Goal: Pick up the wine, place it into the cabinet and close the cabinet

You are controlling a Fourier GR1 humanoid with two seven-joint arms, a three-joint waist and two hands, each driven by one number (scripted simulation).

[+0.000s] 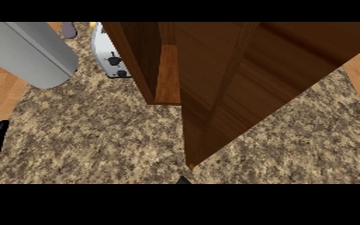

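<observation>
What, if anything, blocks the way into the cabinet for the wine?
Nothing visible blocks it. The cabinet door is swung open, and nothing lies on the visible strip of shelf. A grey cylindrical object at upper left and a toaster beside the cabinet are both outside the opening. The wine itself does not show.

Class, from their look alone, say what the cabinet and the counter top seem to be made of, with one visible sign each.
Cabinet: apparently wood, brown with lengthwise grain lines and a soft sheen. Counter top: seemingly granite-like stone, a speckled tan and dark brown pattern; it might be laminate.
</observation>
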